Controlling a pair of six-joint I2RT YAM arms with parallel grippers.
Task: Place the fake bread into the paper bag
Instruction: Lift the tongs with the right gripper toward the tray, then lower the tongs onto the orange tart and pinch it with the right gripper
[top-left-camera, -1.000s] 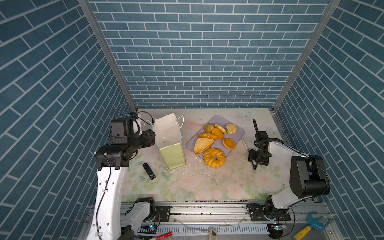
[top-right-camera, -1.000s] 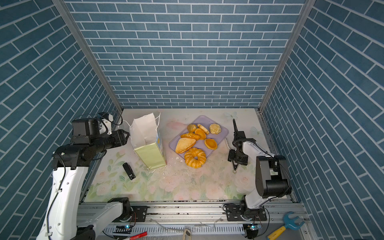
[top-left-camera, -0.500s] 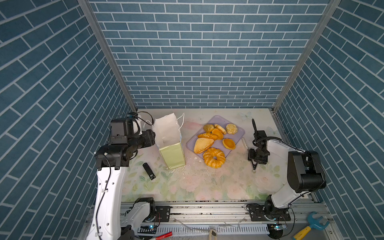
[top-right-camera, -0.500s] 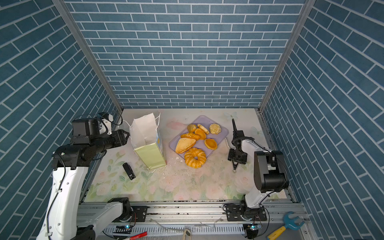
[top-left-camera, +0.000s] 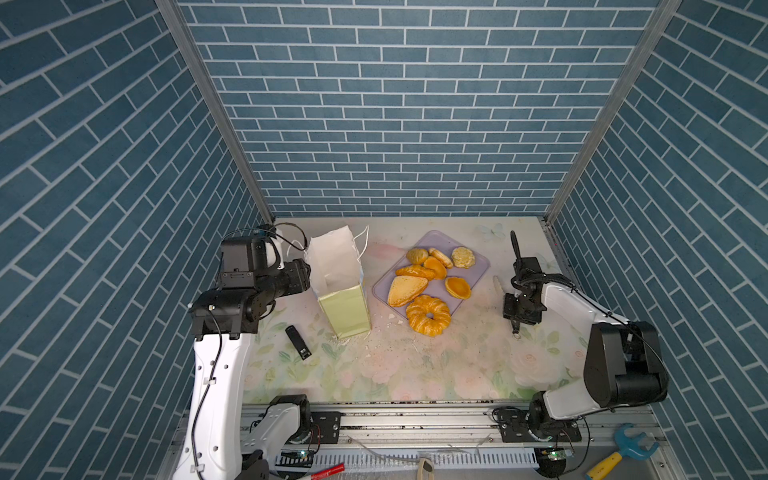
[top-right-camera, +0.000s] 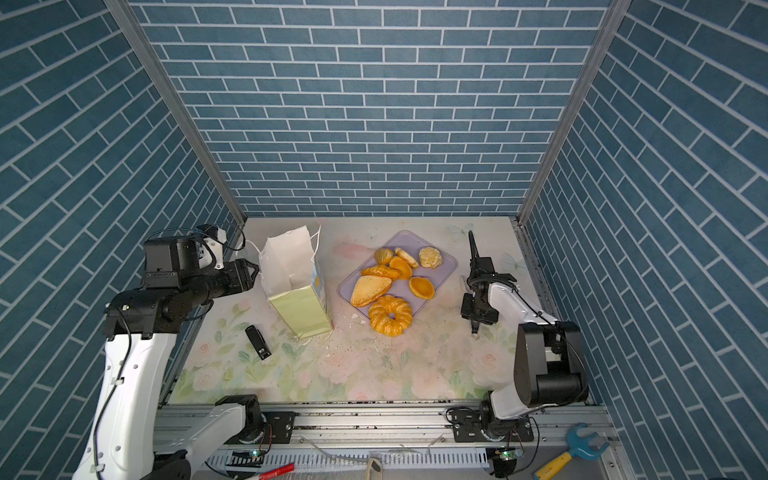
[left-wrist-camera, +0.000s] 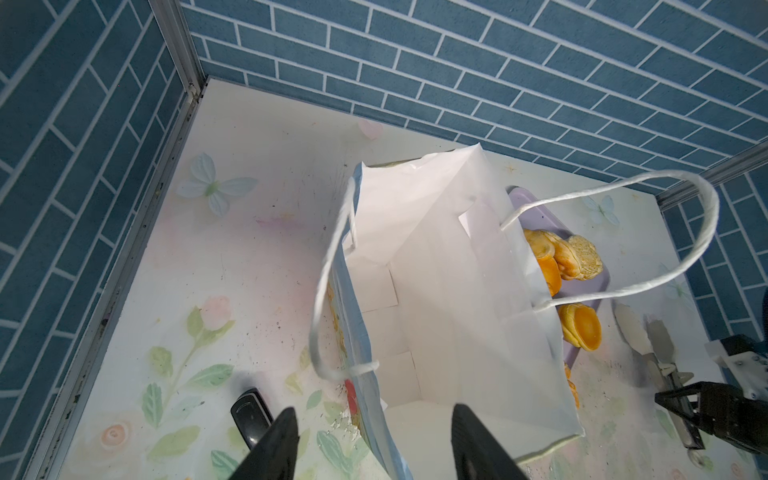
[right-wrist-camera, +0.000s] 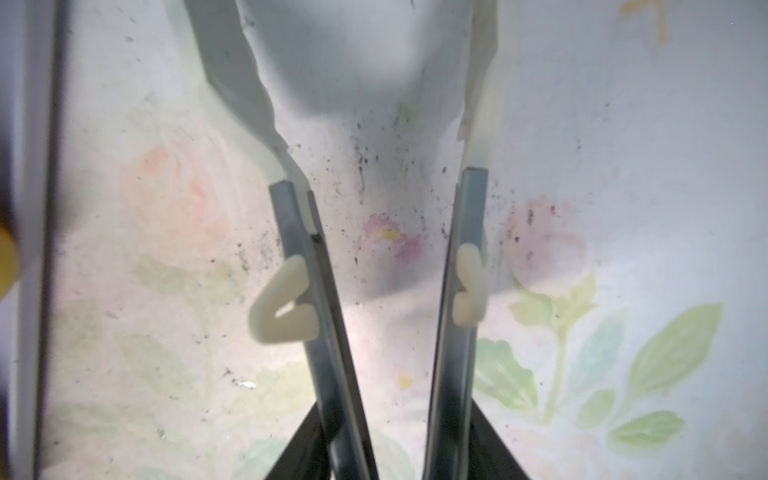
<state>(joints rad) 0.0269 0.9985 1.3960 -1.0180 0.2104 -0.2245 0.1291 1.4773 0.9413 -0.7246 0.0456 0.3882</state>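
Note:
The paper bag (top-left-camera: 340, 282) (top-right-camera: 291, 286) stands upright at the left; its white inside (left-wrist-camera: 436, 291) holds nothing. My left gripper (top-left-camera: 305, 274) (top-right-camera: 251, 272) (left-wrist-camera: 374, 409) is open, both fingers outside the bag, just left of its rim. The fake bread lies on a lavender tray (top-left-camera: 478, 266): a ring croissant (top-left-camera: 428, 315) (top-right-camera: 390, 316) overhangs the tray's front edge, with a toast slice (top-left-camera: 405, 289) and small buns (top-left-camera: 457, 287) behind. To the right of the tray, my right gripper (top-left-camera: 521, 309) (right-wrist-camera: 395, 411) is shut on metal tongs (right-wrist-camera: 316, 270) with white tips, held low over the table. The tips are apart with nothing between them.
A small black device (top-left-camera: 298, 342) lies on the floral table in front of the bag, to its left. White crumbs (top-left-camera: 374, 345) are scattered between bag and croissant. Blue brick walls close in the left, back and right. A blue and yellow toy wrench (top-left-camera: 623, 449) lies beyond the front rail.
The right arm's rear link has shifted slightly while its gripper has risen a little. The left arm, bag and bread have not moved.

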